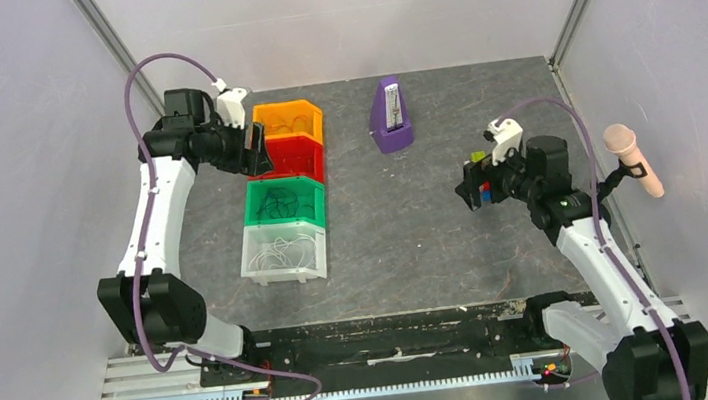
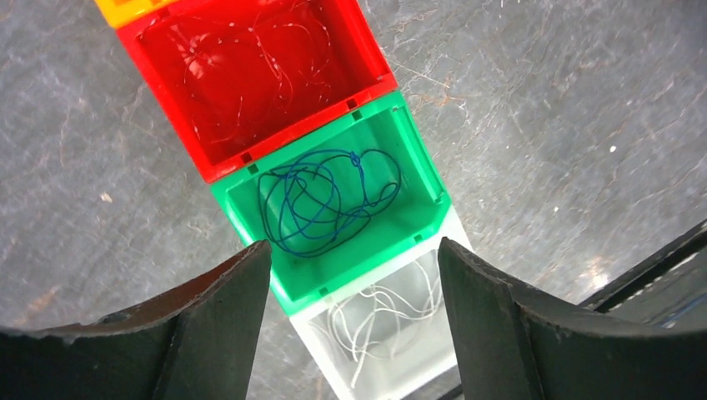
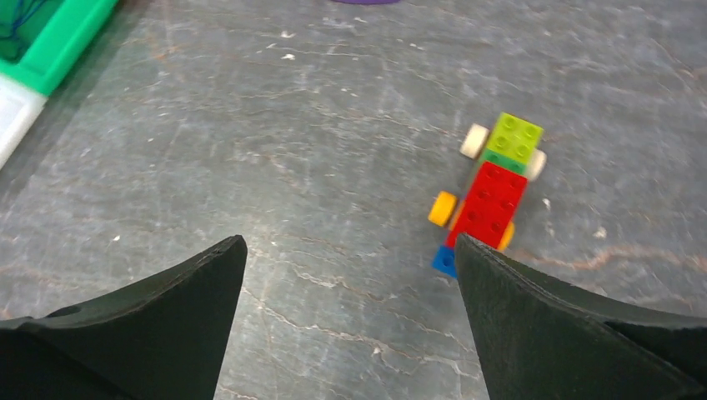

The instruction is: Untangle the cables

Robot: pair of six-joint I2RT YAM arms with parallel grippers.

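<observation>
The cables lie sorted in a row of bins. Thin red strands [image 2: 250, 75] are in the red bin [image 2: 371, 83], a blue tangle [image 2: 325, 200] is in the green bin [image 2: 333, 283], and white strands [image 2: 383, 321] are in the clear bin [image 2: 313, 333]. The orange bin [image 1: 289, 120] stands at the far end of the row. My left gripper [image 2: 354, 250] hangs open and empty, and it sits beside the red bin [image 1: 290, 157] in the top view. My right gripper [image 3: 350, 240] is open and empty over bare table, right of the bins.
A toy car of coloured bricks [image 3: 492, 196] lies on the table just beside my right gripper's right finger. A purple metronome [image 1: 390, 115] stands at the back centre. A pink microphone [image 1: 632, 158] pokes in at the right wall.
</observation>
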